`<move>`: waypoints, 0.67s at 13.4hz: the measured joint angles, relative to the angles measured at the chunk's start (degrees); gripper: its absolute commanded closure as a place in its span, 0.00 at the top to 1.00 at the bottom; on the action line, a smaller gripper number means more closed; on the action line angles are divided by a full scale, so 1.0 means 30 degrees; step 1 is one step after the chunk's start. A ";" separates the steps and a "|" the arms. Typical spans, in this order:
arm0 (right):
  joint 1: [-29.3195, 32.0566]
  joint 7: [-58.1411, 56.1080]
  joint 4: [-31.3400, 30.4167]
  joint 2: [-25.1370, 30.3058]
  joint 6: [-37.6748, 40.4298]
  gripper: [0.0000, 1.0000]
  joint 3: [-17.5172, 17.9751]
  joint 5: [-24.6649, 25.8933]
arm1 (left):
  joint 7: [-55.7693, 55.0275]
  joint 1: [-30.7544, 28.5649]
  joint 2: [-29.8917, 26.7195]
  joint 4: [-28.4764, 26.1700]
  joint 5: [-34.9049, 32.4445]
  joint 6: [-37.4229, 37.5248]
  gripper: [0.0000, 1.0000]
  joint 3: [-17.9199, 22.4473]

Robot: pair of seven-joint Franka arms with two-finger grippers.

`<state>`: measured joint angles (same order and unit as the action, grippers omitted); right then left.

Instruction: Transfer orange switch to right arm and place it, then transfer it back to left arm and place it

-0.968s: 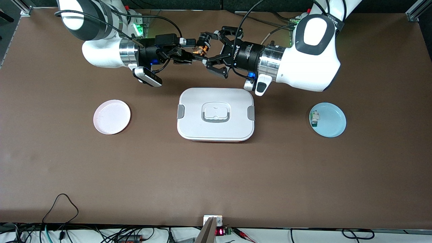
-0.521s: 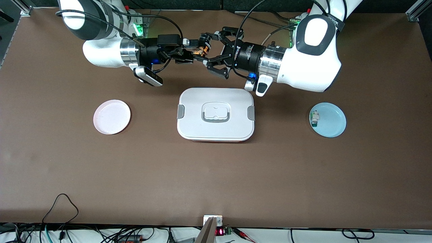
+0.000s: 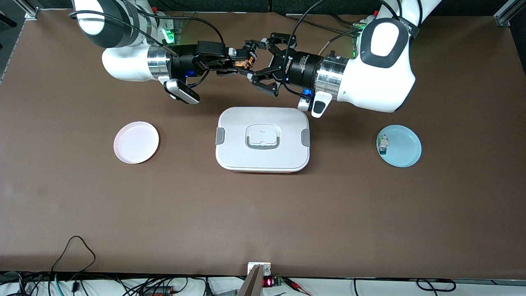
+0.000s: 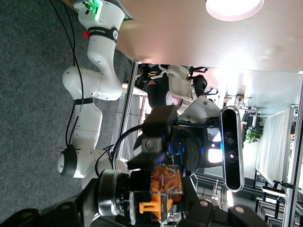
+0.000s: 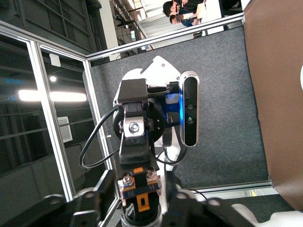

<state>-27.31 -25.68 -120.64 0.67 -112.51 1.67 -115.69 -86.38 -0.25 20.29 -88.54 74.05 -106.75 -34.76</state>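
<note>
Left gripper point(image 3: 248, 61): jaws clenched on the orange switch point(image 3: 242, 62). The left wrist view shows the orange section point(image 4: 163, 187) seated between its own fingers.

Right gripper point(image 3: 237, 63): jaws closing on the same switch from the other end. In the right wrist view its fingers point(image 5: 102, 191) are on either side of the part point(image 5: 138, 191), not yet tight. So only the left gripper has hold of it so far, the two tip to tip.

Switch position: in the air, over bare worktop point(image 3: 263, 213) at 12 o'clock from the box point(image 3: 263, 158) and clear of the lid. Nothing touches the box.

Arms: both wrists lie roughly level and point at each other. The right arm comes in from 9 o'clock and the left arm from 3 o'clock, meeting just above the box's 12 o'clock edge in the front view.

Box: mid-worktop, lid on, grey clips at its 3 and 9 o'clock sides, handle flat on the lid.

Pink plate point(image 3: 136, 142): 9 o'clock from the box, well apart from it, toward the right arm's end.

Blue plate point(image 3: 404, 152): 3 o'clock from the box, well apart from it, toward the left arm's end. A small white-and-green part point(image 3: 383, 144) lies on it near the plate's 9 o'clock rim.
</note>
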 measured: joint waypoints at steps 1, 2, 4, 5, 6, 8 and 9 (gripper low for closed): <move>0.0003 -0.0117 0.0031 0.0008 -0.0016 0.30 -0.0009 -0.0028 | -0.0026 -0.0013 0.0005 0.0006 0.0108 -0.0001 0.00 0.0005; 0.0003 -0.0172 0.0065 0.0018 -0.0039 0.30 -0.0009 -0.0032 | -0.0026 -0.0018 0.0005 0.0016 0.0181 -0.0001 0.00 0.0005; 0.0003 -0.0187 0.0100 0.0020 -0.0069 0.30 -0.0008 -0.0032 | -0.0026 -0.0025 0.0008 0.0039 0.0209 -0.0001 0.00 0.0004; 0.0002 -0.0190 0.0104 0.0020 -0.0080 0.30 -0.0007 -0.0032 | -0.0027 -0.0026 0.0012 0.0043 0.0212 -0.0001 0.00 0.0004; 0.0002 -0.0190 0.0106 0.0020 -0.0085 0.30 -0.0006 -0.0032 | -0.0027 -0.0026 0.0014 0.0046 0.0212 -0.0001 0.00 0.0004; 0.0002 -0.0270 0.0109 0.0020 -0.0095 0.30 -0.0005 -0.0032 | -0.0027 -0.0026 0.0017 0.0050 0.0213 -0.0001 0.22 0.0004; 0.0003 -0.0342 0.0112 0.0021 -0.0098 0.30 -0.0006 -0.0041 | -0.0059 -0.0026 0.0025 0.0050 0.0244 -0.0001 0.83 0.0004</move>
<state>-27.30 -26.70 -120.31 0.73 -112.80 1.65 -115.81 -86.56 -0.32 20.37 -88.39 74.78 -106.75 -34.75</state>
